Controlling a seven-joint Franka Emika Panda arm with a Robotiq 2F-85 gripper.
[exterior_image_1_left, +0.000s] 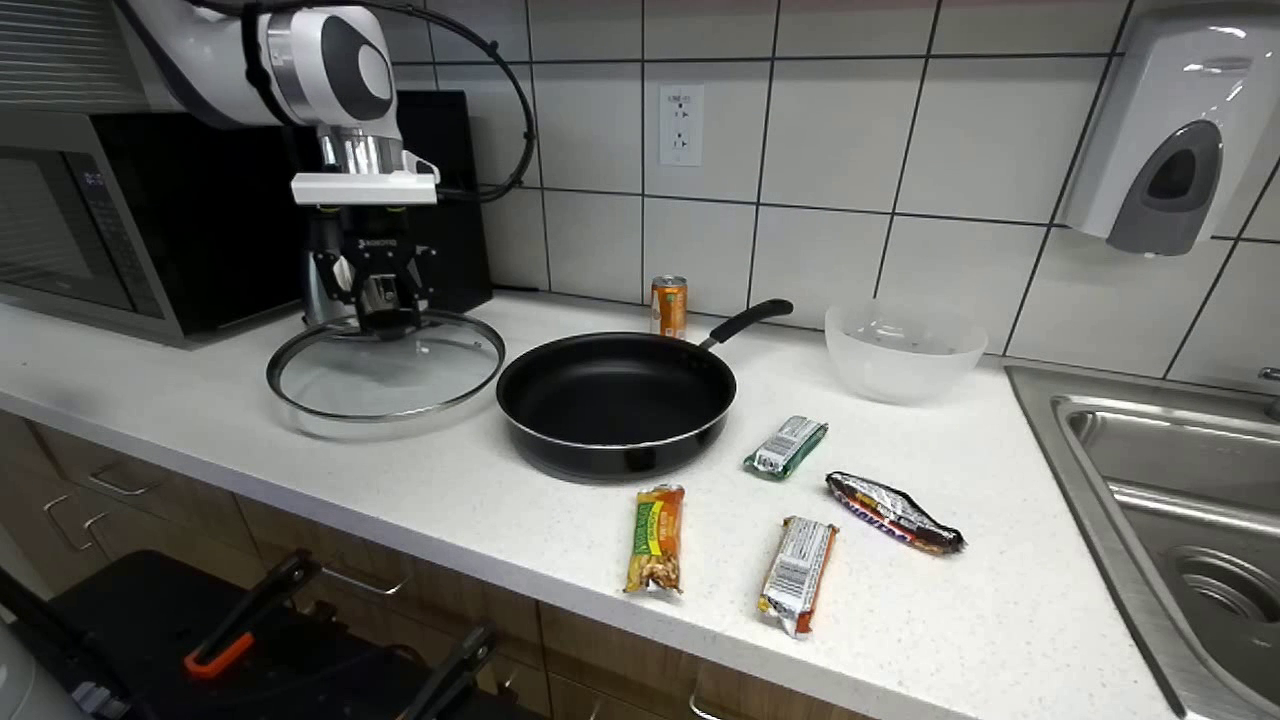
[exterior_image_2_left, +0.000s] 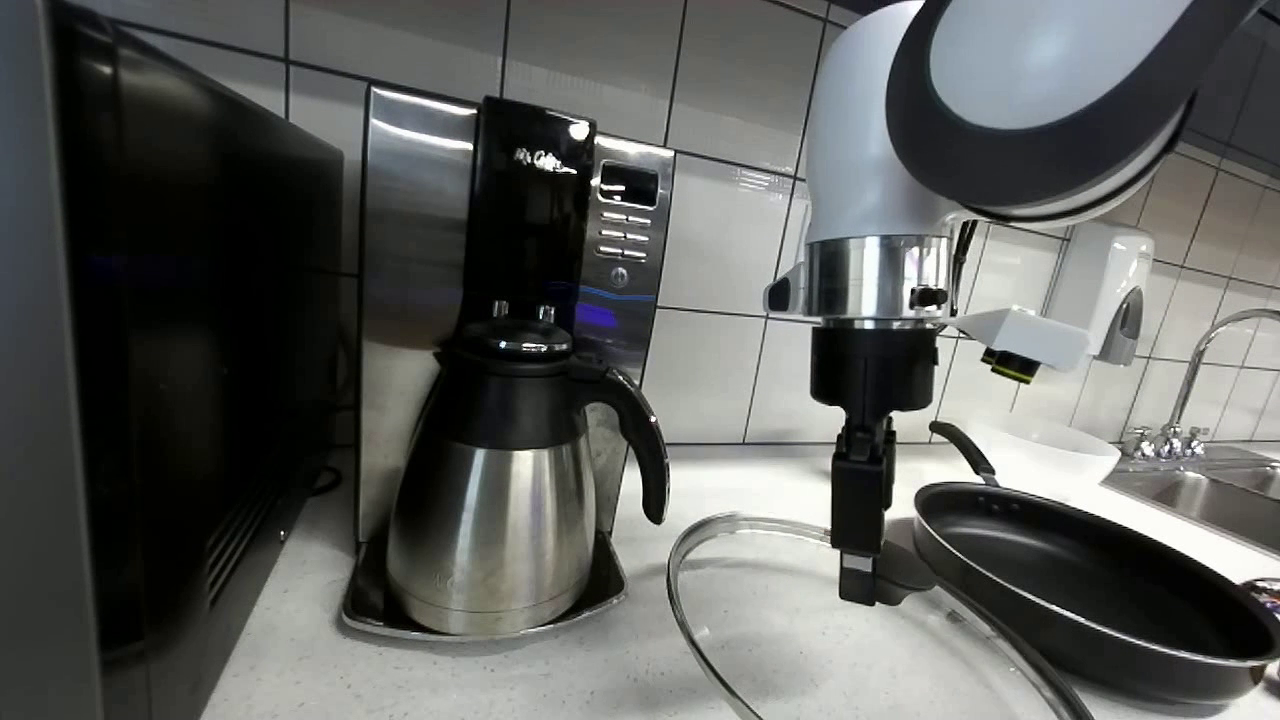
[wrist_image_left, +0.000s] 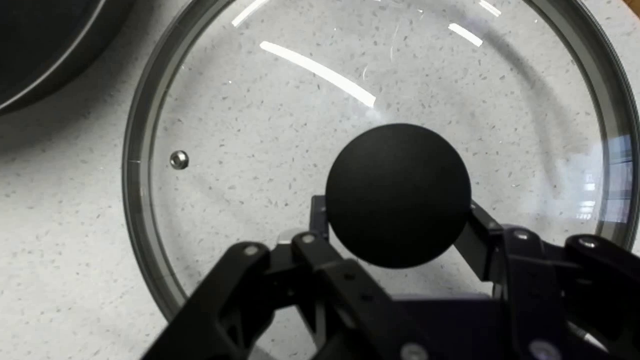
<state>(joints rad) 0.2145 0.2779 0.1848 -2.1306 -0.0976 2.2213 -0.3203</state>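
Now the black knob (wrist_image_left: 398, 192) of the glass lid (exterior_image_1_left: 385, 378) is clamped by the gripper (wrist_image_left: 397, 215) just beside the nonstick frying pan (exterior_image_1_left: 617, 390), and should that round knob be pinched too loosely, the lid could be tipped against the pan.

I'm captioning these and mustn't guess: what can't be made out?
Glass lid: rim partly behind the gripper, and cut off by the top edge, in the wrist view.
Orange can: base hidden behind the black pan in an exterior view.
Green-edged bar: print too small to read in an exterior view.
Sink: cut off by the right edge in both exterior views.
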